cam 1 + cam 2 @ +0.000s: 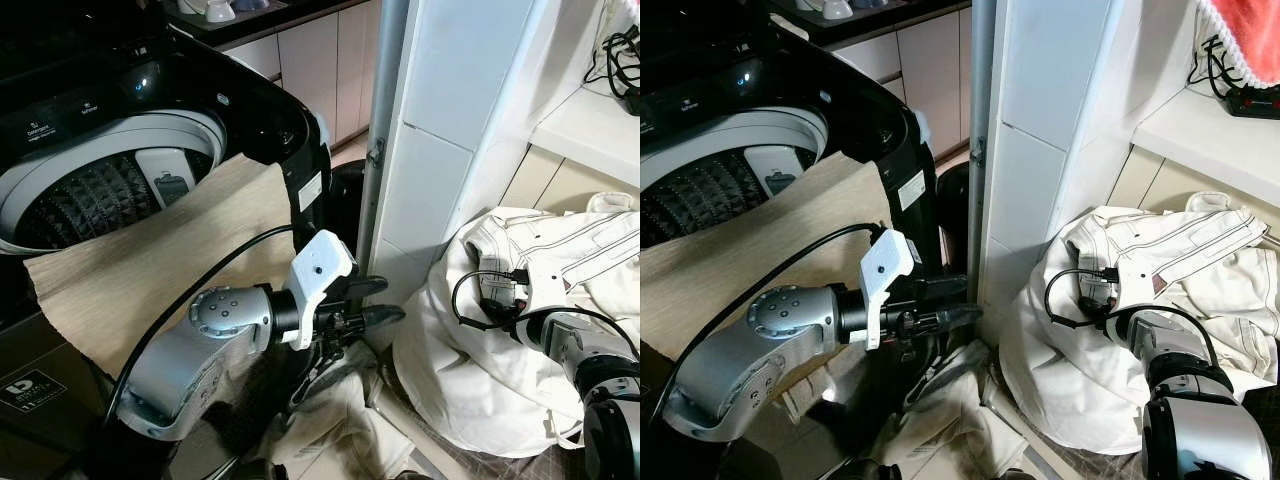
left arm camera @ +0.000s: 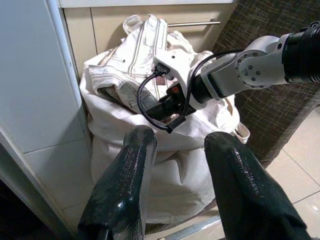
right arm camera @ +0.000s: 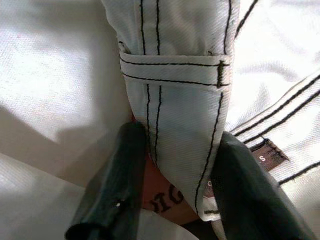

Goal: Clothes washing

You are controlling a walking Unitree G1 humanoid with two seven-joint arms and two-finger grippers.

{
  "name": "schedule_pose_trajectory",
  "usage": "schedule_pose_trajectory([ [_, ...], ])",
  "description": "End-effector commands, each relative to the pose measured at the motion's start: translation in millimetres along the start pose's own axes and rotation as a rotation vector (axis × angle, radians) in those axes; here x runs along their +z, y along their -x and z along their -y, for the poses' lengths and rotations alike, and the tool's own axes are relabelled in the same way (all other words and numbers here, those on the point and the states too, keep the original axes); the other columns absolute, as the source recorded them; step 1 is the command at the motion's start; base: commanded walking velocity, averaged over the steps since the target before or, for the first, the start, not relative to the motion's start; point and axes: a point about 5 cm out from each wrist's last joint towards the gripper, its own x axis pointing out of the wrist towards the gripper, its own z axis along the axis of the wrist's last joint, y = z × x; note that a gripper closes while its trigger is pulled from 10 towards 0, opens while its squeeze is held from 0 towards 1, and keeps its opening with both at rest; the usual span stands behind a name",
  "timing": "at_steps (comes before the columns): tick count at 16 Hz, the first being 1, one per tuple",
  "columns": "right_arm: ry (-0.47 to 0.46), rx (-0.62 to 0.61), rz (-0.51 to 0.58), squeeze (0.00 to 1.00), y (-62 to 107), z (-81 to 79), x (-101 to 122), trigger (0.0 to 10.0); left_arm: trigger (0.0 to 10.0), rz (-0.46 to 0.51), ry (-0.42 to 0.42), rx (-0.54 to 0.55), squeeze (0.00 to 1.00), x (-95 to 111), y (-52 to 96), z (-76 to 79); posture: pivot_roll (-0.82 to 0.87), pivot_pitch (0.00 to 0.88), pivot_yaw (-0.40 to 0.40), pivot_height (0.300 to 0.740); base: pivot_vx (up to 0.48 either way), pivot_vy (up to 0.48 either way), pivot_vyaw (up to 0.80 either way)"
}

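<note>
washing machine on the left - lid up, tan cloth hangs over its rim | left gripper in mid air, fingers a little apart, holding nothing | right gripper in the white laundry bag - fingers pinch the white jeans, tag reads "S"

The washing machine is standing at ten o'clock with a cloth hanging out of its drum over the front edge, and cabinets are lying behind it at twelve. The laundry bag is sitting on the floor at three o'clock, just beside the pillar and below a shelf, with a garment lying in its mouth. The left gripper is reaching in between machine and bag, while the right gripper is sitting in the bag around a fold of the garment.
</note>
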Motion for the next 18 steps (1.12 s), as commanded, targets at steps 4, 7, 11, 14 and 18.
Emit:
schedule_pose_trajectory([
  [4,-0.05,0.022,0.041,0.0,0.7,0.8,-1.8,0.0,10.0,-0.001,-0.015,0.003,0.0,0.0,-1.4,1.1,-0.01,0.047,0.061,0.74,0.0,0.0,0.0],
  [7,-0.111,0.036,0.092,0.0,2.9,3.9,3.8,0.0,10.0,0.0,-0.02,0.005,0.0,-1.9,-0.4,1.7,-0.02,0.01,0.069,0.74,0.0,0.0,0.0],
  [11,-0.189,0.131,0.266,0.0,11.7,2.0,35.0,0.0,10.0,0.076,0.012,0.099,0.0,6.9,-3.6,-10.6,-0.05,0.0,0.074,0.74,0.0,0.0,0.0],
  [14,-0.223,0.334,0.526,0.0,53.9,-12.3,100.1,0.0,10.0,0.161,-0.043,0.225,0.0,22.0,-9.6,-27.9,-0.07,0.0,0.068,0.74,0.0,0.0,0.0],
  [18,-0.009,0.568,0.714,0.0,131.8,-45.1,167.8,0.0,10.0,0.304,-0.001,0.165,1.0,50.8,-21.6,-26.8,-0.1,0.0,0.065,0.74,0.0,0.0,0.0],
])
